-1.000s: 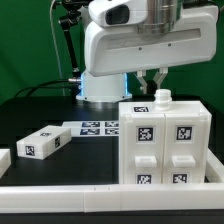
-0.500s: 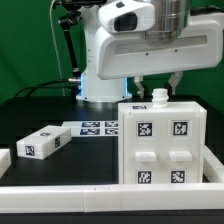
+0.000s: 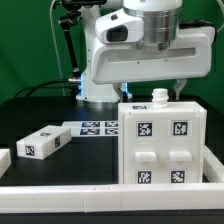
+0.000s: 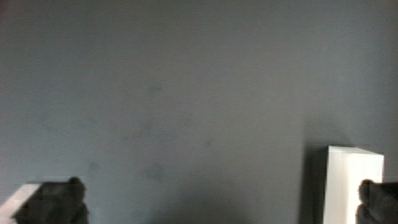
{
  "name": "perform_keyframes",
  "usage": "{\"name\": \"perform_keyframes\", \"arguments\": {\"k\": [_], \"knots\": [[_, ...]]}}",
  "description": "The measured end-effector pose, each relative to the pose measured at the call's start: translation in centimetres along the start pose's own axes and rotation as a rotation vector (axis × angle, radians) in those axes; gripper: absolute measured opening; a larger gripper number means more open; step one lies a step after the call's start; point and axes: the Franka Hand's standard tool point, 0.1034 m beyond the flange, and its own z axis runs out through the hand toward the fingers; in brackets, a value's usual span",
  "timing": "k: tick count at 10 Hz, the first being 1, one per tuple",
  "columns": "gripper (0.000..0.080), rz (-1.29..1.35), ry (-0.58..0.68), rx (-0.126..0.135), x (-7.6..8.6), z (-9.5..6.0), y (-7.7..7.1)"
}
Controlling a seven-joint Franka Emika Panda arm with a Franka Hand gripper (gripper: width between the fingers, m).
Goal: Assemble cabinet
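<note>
Looming behind the cabinet [image 3: 165, 150], the gripper [image 4: 215, 205] shows only cropped, wide-set fingertips.

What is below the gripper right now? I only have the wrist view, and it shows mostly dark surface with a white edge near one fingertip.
Observer: In the exterior view the gripper hangs open over the table behind the cabinet, and a small white knob on the cabinet's top shows between the fingers.
Operator: Any loose parts around?
Observer: One tagged white block lies to the exterior view's left of the cabinet, apart from it.
Operator: Where is the marker board?
Observer: The marker board lies flat behind that block, beside the cabinet's back corner.
</note>
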Motion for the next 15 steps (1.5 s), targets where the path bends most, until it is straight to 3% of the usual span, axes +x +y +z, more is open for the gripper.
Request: {"name": "perform_keyframes", "arguments": {"k": [3, 6, 8, 9, 14, 15], "knots": [[0.0796, 0.014, -0.009, 0.0, -0.2, 0.1, 0.2], [0.0796, 0.116, 0.001, -0.008, -2.7, 1.3, 2.8], [0.0796, 0.095, 0.111, -0.063, -4.9, 3.2, 3.3], [0.0796, 0.096, 0.119, -0.06, -5.5, 4.1, 3.5], [0.0796, 0.123, 0.116, -0.052, -5.3, 3.9, 3.5], [0.0796, 0.152, 0.132, -0.038, -5.8, 4.5, 5.0]]}}
